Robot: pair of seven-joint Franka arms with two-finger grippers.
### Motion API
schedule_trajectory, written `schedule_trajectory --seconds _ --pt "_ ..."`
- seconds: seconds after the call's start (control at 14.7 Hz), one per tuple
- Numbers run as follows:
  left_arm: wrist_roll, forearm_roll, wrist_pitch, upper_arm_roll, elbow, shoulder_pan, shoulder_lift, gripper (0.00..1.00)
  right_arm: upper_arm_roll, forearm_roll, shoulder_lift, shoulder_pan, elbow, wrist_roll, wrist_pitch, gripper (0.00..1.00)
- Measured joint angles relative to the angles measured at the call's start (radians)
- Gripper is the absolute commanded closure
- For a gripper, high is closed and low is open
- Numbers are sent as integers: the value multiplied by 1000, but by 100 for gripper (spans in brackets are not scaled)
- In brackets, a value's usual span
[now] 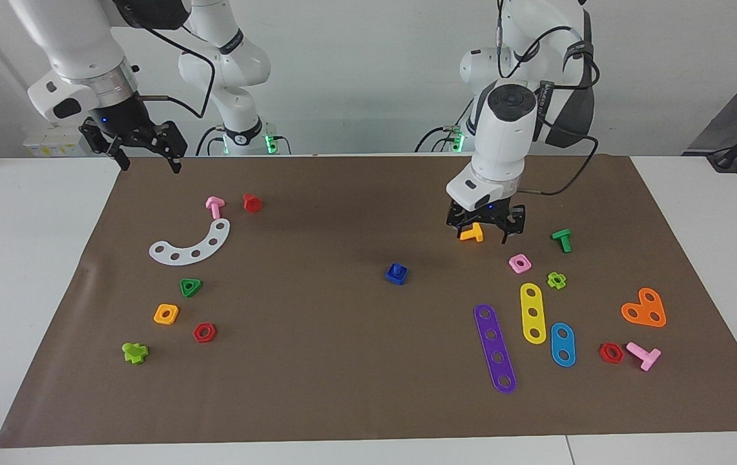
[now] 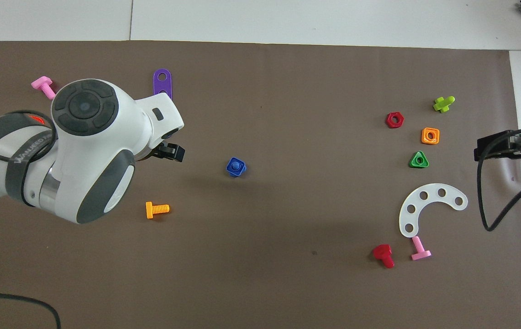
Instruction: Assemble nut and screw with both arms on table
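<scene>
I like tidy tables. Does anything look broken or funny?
Nothing looks broken or spilled. The screw sits in the nut mid-mat. Left gripper hangs over the mat near an orange bolt; right gripper waits at the mat's edge.

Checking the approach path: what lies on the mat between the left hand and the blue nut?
Nothing: bare mat separates the left hand from the blue nut, clearest in the overhead view.

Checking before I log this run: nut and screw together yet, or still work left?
Looks done: the blue screw sits in the blue nut mid-mat, touched by neither gripper. In hand: nothing I can see; the left gripper hangs above the orange bolt, the right gripper waits at the mat's edge. Left: apparently nothing.
</scene>
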State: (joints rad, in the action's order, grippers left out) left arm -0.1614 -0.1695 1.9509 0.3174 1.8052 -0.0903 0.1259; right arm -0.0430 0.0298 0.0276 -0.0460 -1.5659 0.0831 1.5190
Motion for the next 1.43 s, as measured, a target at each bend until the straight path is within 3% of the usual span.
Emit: schedule_trajectory --seconds 0.48,0.68,1.09,1.43 --pt "191 131 -93 -218 5 -9 -139 0 0 0 0 0 0 0 0 0" --pt "217 147 -136 -265 -9 9 -188 0 0 0 0 0 0 0 0 0" --pt "219 159 -278 -284 -151 33 -192 0 0 0 0 0 0 0 0 0" --pt "219 161 -339 -303 -184 58 -191 0 0 0 0 0 0 0 0 0"
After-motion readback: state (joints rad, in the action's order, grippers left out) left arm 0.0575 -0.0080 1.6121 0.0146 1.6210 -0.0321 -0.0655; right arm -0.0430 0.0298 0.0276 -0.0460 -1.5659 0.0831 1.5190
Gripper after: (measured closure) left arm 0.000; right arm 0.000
